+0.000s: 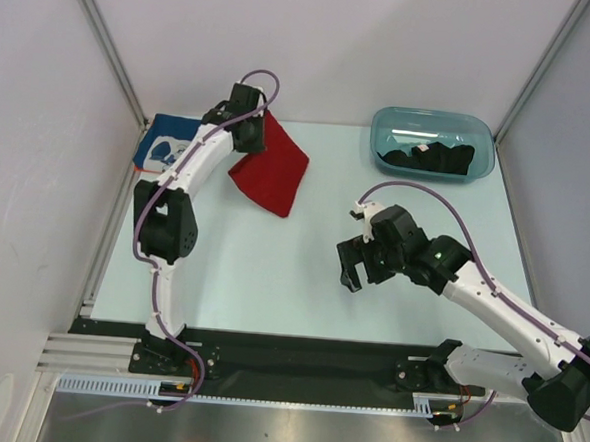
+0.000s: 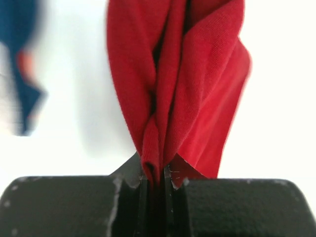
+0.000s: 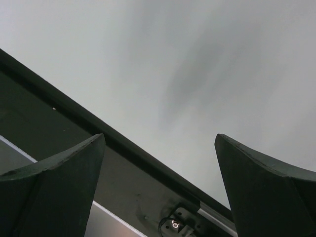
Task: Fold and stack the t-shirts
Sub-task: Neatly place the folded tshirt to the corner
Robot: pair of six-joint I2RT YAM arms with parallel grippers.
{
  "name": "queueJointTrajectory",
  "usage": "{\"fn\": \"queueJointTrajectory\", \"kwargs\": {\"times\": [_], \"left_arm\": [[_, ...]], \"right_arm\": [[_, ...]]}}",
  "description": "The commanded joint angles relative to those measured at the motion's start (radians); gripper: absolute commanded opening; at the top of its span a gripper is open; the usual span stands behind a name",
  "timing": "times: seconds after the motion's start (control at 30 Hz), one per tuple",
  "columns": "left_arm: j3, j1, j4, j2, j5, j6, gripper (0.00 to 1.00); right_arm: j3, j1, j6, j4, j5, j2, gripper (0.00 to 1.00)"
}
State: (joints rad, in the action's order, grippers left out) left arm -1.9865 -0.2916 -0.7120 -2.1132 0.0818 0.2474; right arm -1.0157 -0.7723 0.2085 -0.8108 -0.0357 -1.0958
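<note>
My left gripper is shut on the red t-shirt and holds it up at the back left; the shirt hangs down from it, its lower end towards the table. In the left wrist view the red cloth is pinched between the closed jaws of the left gripper. The blue t-shirt with white print lies folded at the back left corner, partly behind the left arm, and shows blurred in the left wrist view. A black t-shirt lies in the teal tub. My right gripper is open and empty above the table's middle, also in its wrist view.
The teal tub stands at the back right. Grey walls close off the left, back and right sides. A black strip and metal rail run along the near edge by the arm bases.
</note>
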Motion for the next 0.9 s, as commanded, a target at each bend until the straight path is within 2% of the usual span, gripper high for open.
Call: {"fn": "queueJointTrajectory", "kwargs": {"times": [0.0,0.23,0.33,0.53,0.73,0.87], "left_arm": [[-0.092,0.015,-0.047,0.018,0.190,-0.082,0.00],[-0.225,0.035,-0.038,0.012,0.317,-0.197,0.00],[-0.315,0.052,-0.047,-0.017,0.294,-0.258,0.00],[-0.399,0.069,-0.001,-0.059,0.239,-0.411,0.01],[-0.400,0.118,0.006,-0.037,0.153,-0.434,0.00],[-0.411,0.155,0.017,-0.051,0.018,-0.435,0.00]], "right_arm": [[-0.004,0.033,-0.018,0.036,-0.035,0.008,1.00],[-0.058,0.234,-0.061,0.038,-0.145,-0.085,1.00],[-0.084,0.249,-0.072,0.033,-0.139,-0.139,1.00],[-0.112,0.274,-0.083,0.009,-0.132,-0.213,1.00],[-0.155,0.275,-0.090,-0.002,-0.139,-0.286,1.00],[-0.170,0.275,-0.086,0.010,-0.147,-0.337,1.00]]}}
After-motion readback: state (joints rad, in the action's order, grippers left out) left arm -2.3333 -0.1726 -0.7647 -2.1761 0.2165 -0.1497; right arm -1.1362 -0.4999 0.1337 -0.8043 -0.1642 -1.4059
